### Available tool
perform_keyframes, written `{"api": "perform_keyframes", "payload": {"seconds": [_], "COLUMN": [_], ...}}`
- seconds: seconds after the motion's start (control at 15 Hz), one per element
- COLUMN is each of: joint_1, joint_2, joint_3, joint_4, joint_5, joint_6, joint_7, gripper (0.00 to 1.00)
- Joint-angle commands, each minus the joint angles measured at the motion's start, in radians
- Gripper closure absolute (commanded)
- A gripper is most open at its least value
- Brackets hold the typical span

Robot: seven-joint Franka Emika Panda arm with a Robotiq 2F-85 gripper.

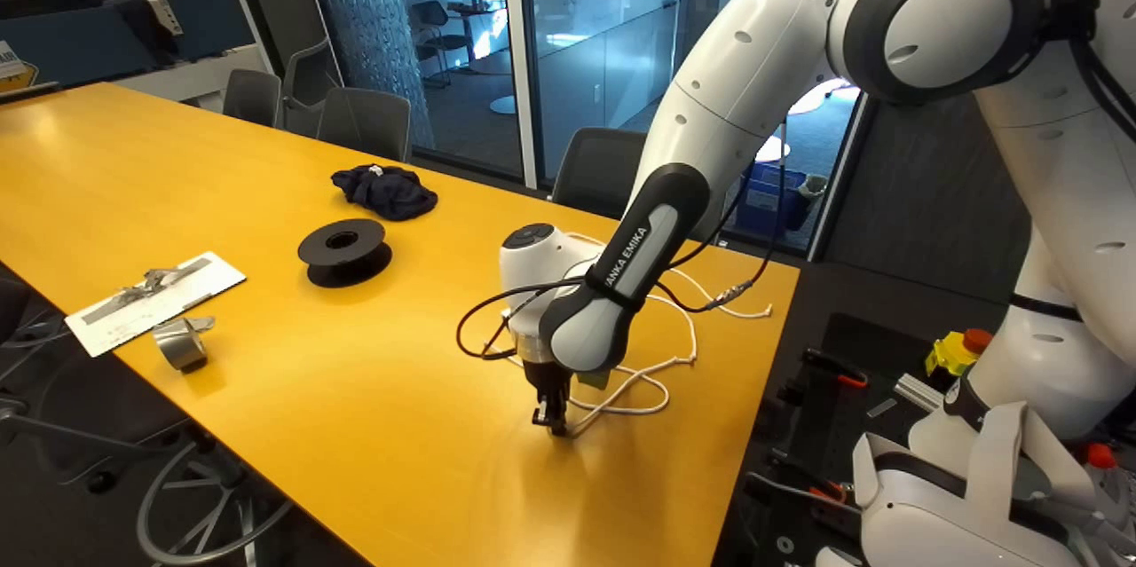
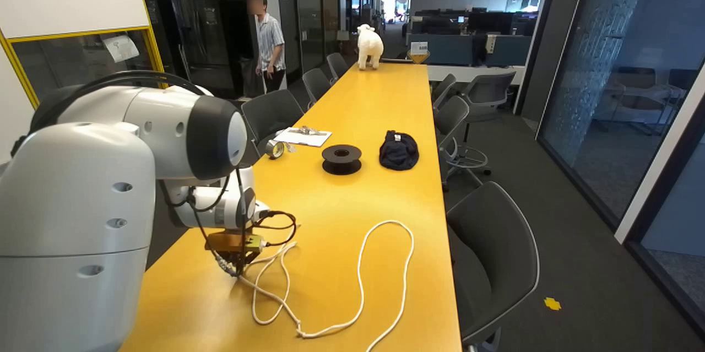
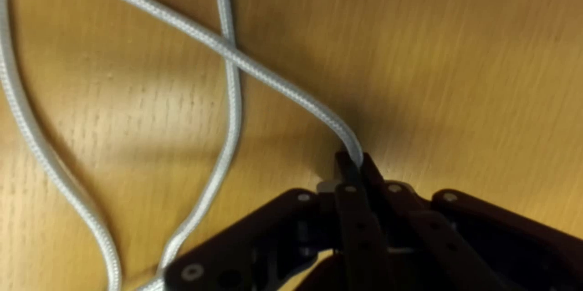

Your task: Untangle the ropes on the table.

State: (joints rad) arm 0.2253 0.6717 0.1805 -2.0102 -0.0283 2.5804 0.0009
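Note:
White ropes (image 2: 359, 272) lie in loops on the yellow-orange table (image 1: 426, 425), near the arm. A wide loop reaches toward the chair side, and a small knot (image 2: 299, 331) sits between it and the smaller crossed loops. Down at the tabletop, my gripper (image 3: 356, 161) is shut on one strand of rope (image 3: 273, 79), which bends in between the fingertips. That strand passes over another one to the upper left in the wrist view. In an exterior view the gripper (image 1: 552, 425) points downward at the near end of the tangle; the arm hides part of the ropes.
Farther along the table are a black spool (image 1: 344, 252), a dark cloth item (image 1: 386, 192), a tape roll (image 1: 180, 345) and a flat white strip-like object (image 1: 160, 301). Black cables loop from the wrist. Chairs line the table's sides; a person (image 2: 270, 43) stands in the background.

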Motion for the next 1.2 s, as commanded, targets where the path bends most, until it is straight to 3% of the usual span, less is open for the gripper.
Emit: {"api": "perform_keyframes", "payload": {"seconds": [0.0,0.33,0.67,1.13], "joint_1": [-0.003,-0.032,-0.059,-0.063], "joint_2": [0.004,-0.043,-0.193,-0.425], "joint_3": [0.002,0.026,0.028,-0.02], "joint_4": [0.01,0.038,0.131,0.271], "joint_5": [0.007,0.031,0.066,0.074], "joint_6": [0.012,-0.078,-0.301,-0.566], "joint_7": [-0.009,-0.033,-0.036,0.069], "gripper": [0.99,0.99,0.99,0.99]}}
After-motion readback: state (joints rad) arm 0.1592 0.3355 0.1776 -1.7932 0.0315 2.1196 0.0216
